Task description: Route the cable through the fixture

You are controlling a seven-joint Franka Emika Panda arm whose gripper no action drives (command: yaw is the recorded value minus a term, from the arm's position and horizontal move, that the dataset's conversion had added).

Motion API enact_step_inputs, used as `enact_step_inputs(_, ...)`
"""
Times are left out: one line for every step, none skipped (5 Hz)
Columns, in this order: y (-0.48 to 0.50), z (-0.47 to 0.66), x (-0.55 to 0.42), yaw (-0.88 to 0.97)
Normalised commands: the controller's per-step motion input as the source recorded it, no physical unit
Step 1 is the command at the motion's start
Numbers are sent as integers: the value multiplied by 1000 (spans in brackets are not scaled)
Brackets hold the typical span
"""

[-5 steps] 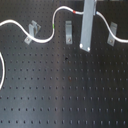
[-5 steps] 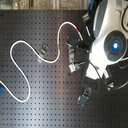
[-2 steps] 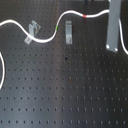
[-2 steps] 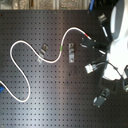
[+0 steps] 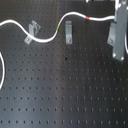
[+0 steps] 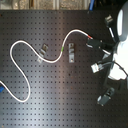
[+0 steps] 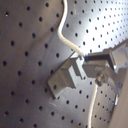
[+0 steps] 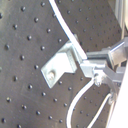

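Observation:
The white cable [image 5: 47, 38] snakes across the black perforated board in both exterior views. Its green band [image 5: 60, 29] lies just beside the second metal fixture [image 5: 68, 31]. Its red band [image 5: 89, 17] sits further toward the first exterior view's right. The cable passes close by the first fixture [image 5: 32, 31] and behind the second, clear of it; whether it sits in the first one's slot I cannot tell. My gripper [image 6: 96, 43] is shut on the cable just past the red band [image 6: 90, 37]. In the first wrist view the cable [image 7: 65, 35] runs past a fixture [image 7: 67, 77] to my fingertips [image 7: 92, 57].
The cable's long slack loops round at the second exterior view's left [image 6: 15, 55] and ends near a blue piece [image 6: 3, 91] at the edge. The arm's white body [image 6: 120, 45] hangs over the second exterior view's right side. The grey finger bar [image 5: 117, 40] stands at the first exterior view's right.
My gripper has moved toward the first exterior view's right with the cable in it. The red and green bands have slid the same way, the green one up to the second fixture.

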Motion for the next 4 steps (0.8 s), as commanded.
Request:
enact_step_inputs(11,117,-43,557)
enact_step_inputs(-155,11,-74,314)
enact_step_inputs(-244,1,-222,260)
enact_step_inputs(-211,5,-323,300)
